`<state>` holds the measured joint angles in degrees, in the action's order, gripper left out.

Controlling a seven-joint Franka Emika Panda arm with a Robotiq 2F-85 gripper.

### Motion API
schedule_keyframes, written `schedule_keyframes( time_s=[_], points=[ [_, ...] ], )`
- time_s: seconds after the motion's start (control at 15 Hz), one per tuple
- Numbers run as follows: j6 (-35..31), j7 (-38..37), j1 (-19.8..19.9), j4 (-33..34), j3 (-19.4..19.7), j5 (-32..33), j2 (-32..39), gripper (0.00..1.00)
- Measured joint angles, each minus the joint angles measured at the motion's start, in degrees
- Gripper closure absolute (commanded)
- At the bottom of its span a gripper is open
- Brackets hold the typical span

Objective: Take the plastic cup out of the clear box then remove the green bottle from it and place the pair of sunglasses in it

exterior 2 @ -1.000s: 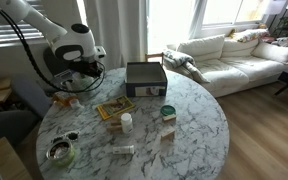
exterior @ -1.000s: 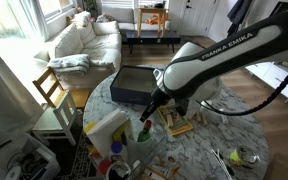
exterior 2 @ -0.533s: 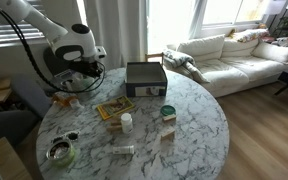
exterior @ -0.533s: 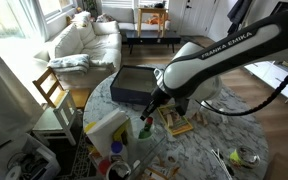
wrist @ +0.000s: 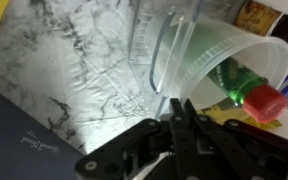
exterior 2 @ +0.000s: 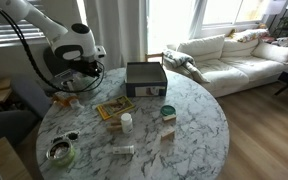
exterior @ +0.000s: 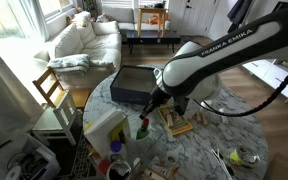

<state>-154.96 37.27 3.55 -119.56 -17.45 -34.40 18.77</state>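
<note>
The plastic cup [wrist: 209,60] is translucent and faintly green, and it stands on the marble table [wrist: 74,60] inside the clear box [exterior: 134,86] [exterior 2: 145,78]. Inside the cup lies the green bottle [wrist: 242,82] with its red cap [wrist: 267,102] near the rim. My gripper [wrist: 180,103] is shut, its two fingertips pinching the cup's near rim. In both exterior views the gripper [exterior: 149,112] [exterior 2: 68,93] hangs low at the table's edge, over the box. I can make out the dark pair of sunglasses on the table beside the bowl in the second exterior view.
On the table sit a yellow booklet [exterior 2: 114,108], a small white bottle [exterior 2: 126,122], a green-lidded jar [exterior 2: 167,112], a bowl [exterior 2: 62,150] and a white tube [exterior 2: 121,150]. A white and yellow carton [exterior: 106,130] stands close to the cup. A wooden chair [exterior: 52,92] stands beside the table.
The fingers have drawn together on the cup's rim. The arm, the cup and the box have stayed where they were.
</note>
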Motion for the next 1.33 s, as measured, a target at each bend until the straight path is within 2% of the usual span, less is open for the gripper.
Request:
schedule_keyframes(
  time_s=[0.4,0.67,0.93,1.33],
  points=[
    [5.10,0.09,1.87,1.90,0.17,-1.20,-2.26,0.99],
    [11.73,3.92,3.33,3.53,0.80,-8.01,-3.94,0.99],
    [20.37,8.01,3.64,4.56,4.24,-13.44,-6.29,0.99],
    [34.36,9.50,3.70,4.58,11.93,-14.16,-11.62,0.99]
  ],
)
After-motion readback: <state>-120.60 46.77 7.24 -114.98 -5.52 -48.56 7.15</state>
